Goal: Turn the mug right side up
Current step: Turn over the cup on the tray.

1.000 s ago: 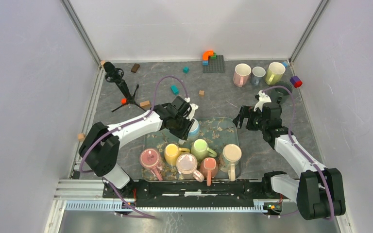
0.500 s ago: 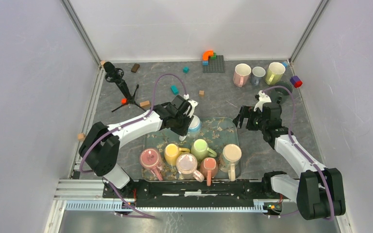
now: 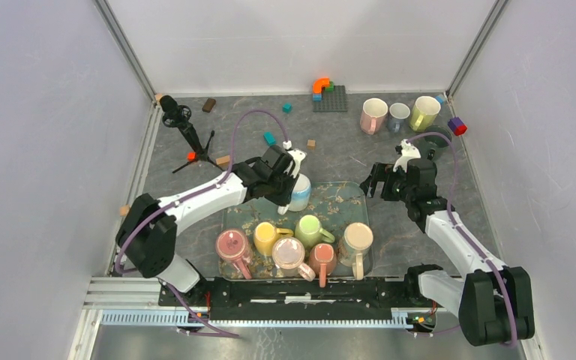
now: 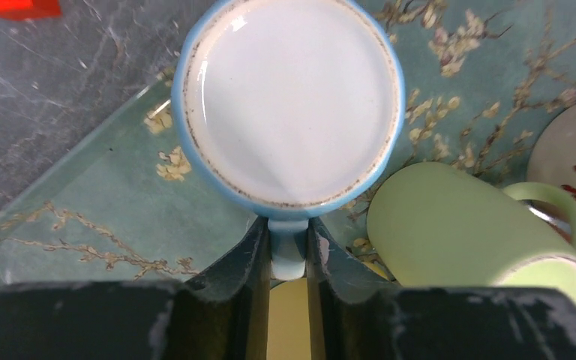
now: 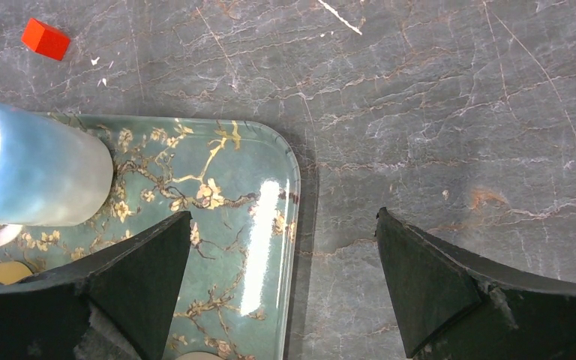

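Note:
A light blue mug (image 3: 300,192) is at the far middle part of the teal flowered tray (image 3: 345,196). My left gripper (image 3: 290,189) is shut on its handle. In the left wrist view the mug's white base (image 4: 291,101) faces the camera, and the handle (image 4: 288,251) is pinched in my left gripper (image 4: 288,240). The mug also shows in the right wrist view (image 5: 41,166), tilted over the tray (image 5: 225,195). My right gripper (image 3: 373,183) is open and empty over the tray's right edge; the right wrist view shows it (image 5: 283,216) spread wide.
Several mugs crowd the tray's near half, among them a pink one (image 3: 232,244), a yellow one (image 3: 268,236), a green one (image 3: 311,227) and a cream one (image 3: 358,238). Four mugs (image 3: 399,114) stand at the back right. A small tripod (image 3: 187,133) and loose blocks lie at the back left.
My left gripper has carried the blue mug a little toward the back and tilted it, so more of its side shows from above. The right arm has barely moved.

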{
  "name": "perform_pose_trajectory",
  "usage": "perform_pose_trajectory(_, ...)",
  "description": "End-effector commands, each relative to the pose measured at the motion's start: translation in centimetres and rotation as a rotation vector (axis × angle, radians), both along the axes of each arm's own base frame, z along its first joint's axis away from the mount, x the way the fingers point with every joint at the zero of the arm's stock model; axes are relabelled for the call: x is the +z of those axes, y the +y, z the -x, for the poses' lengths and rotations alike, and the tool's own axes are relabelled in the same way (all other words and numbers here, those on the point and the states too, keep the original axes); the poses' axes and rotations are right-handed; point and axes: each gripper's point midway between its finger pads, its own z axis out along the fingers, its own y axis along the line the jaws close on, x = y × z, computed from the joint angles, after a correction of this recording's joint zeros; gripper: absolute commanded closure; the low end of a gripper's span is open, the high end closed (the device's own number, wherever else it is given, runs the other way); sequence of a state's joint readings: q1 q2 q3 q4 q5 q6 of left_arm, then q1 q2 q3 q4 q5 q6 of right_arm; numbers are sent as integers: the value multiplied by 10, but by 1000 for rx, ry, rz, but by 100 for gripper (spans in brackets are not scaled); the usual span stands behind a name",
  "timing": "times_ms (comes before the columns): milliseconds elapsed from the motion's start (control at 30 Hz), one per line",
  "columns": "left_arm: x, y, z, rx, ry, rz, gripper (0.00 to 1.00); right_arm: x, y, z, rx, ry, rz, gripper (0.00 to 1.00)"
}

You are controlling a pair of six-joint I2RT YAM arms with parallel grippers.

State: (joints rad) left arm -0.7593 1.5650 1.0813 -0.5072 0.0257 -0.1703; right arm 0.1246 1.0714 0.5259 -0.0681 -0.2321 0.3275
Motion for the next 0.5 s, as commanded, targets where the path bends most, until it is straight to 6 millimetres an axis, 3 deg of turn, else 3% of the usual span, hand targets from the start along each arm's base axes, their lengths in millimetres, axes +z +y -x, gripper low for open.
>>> perform_pose_trajectory(0,77,-27,-29,60,-202,228,98,25,5,-9,10,-80,-26,2)
perform_pose_trajectory(267,119,-39,-39,86,-272,339,98,53,18,-10,40,-144,-107,2)
perform_pose_trajectory(467,145,-49,-43,126,-292,447,98,85,38,-10,108,-226,-210,2)
